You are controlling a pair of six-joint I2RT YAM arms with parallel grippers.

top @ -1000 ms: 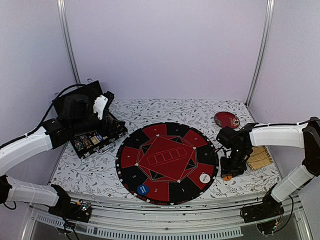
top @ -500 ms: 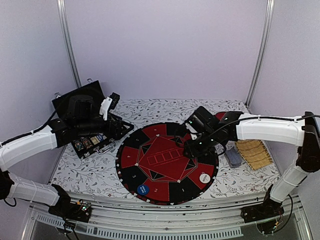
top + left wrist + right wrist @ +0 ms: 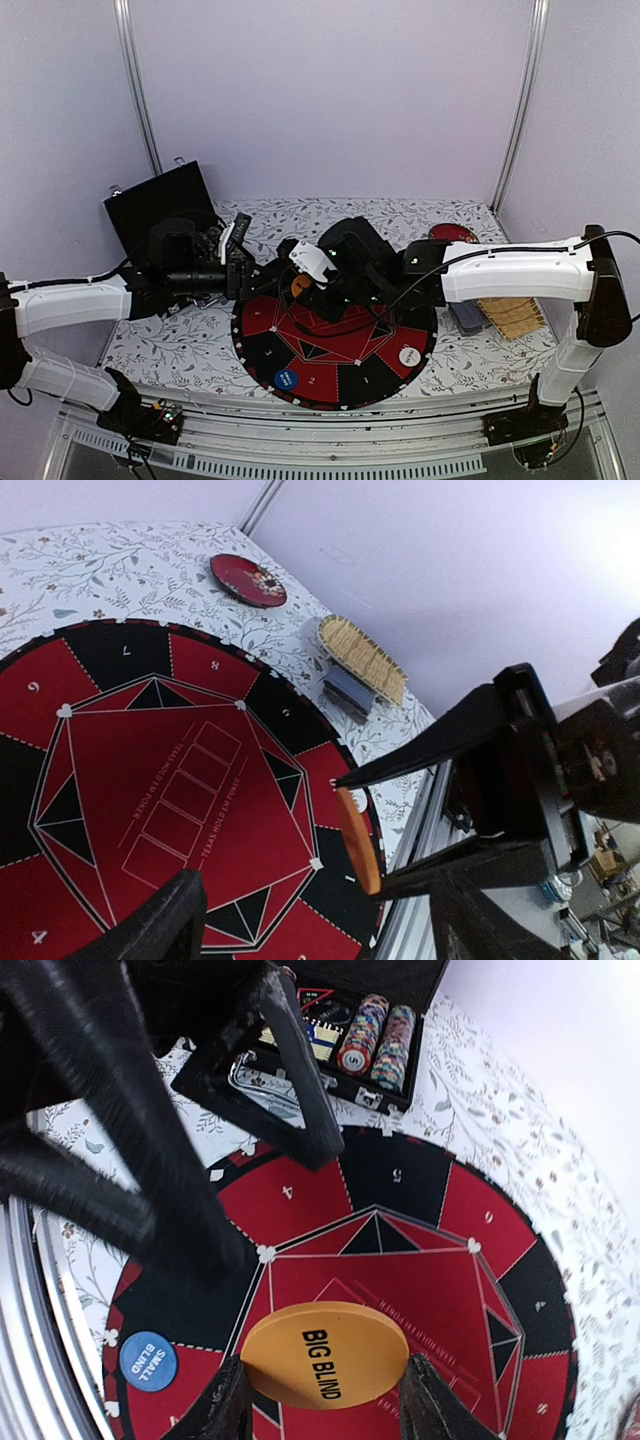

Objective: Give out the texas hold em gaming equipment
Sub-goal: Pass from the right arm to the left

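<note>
Tool on right arm (image 3: 325,1392) pinches orange disc (image 3: 325,1353) above poker board (image 3: 420,1290).

From above, the left arm (image 3: 70,300) hid most of the black case's (image 3: 160,205) lower half. Seen from the left wrist, the orange disc (image 3: 358,842) showed only its edge, its lettering turned away and unreadable.

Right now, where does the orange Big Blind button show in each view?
Top external: orange Big Blind button over the poker mat, at its upper-left edge, between the arms.
Left wrist: button edge-on, lower right of centre.
Right wrist: button bottom centre, label up, in the right gripper jaws.
Shared landmark: the round red-and-black poker mat.
</note>
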